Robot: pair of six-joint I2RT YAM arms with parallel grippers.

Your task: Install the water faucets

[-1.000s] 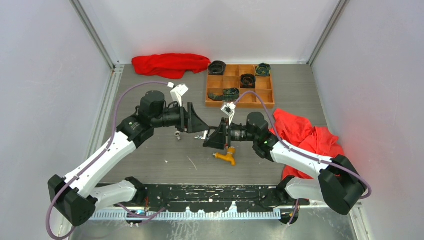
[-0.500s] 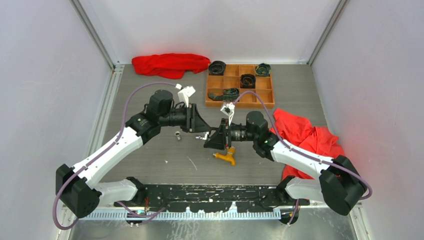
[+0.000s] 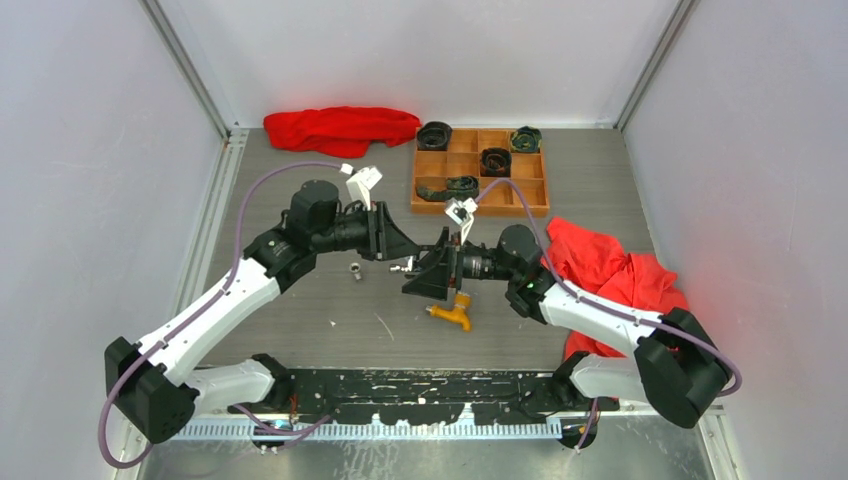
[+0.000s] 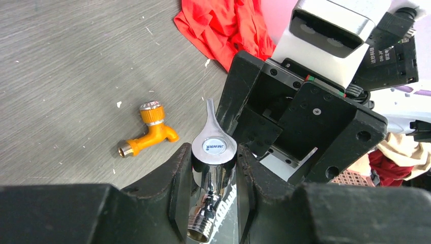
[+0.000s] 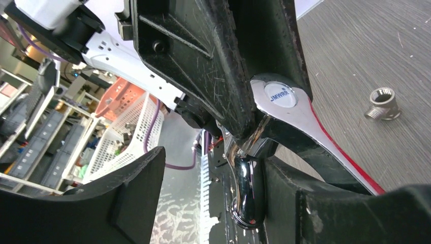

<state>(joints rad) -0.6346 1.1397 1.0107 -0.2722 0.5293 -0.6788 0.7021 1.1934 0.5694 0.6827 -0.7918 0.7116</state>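
The shiny silver water faucet point(image 4: 216, 168) hangs above the table centre, pinched at its body by my left gripper point(image 4: 213, 152), which is shut on it. Its lever handle with the round cap points up and away. My right gripper point(image 5: 213, 168) faces the left one nose to nose with its jaws apart; the faucet's chrome spout point(image 5: 246, 188) rests against the right finger only. From above, both grippers meet at the silver faucet point(image 3: 405, 267). The orange-yellow faucet point(image 3: 452, 313) lies on the table just in front of the right gripper, and it also shows as the orange faucet point(image 4: 147, 133).
A small metal elbow fitting point(image 3: 355, 271) lies on the table under the left arm. A wooden compartment tray point(image 3: 500, 210) with dark rolled items stands at the back. One red cloth point(image 3: 340, 128) lies at the back left, another red cloth point(image 3: 615, 275) at the right.
The left jaws closed on the silver faucet, then the right jaws opened off it. The left arm shifted slightly; the orange faucet has not moved.
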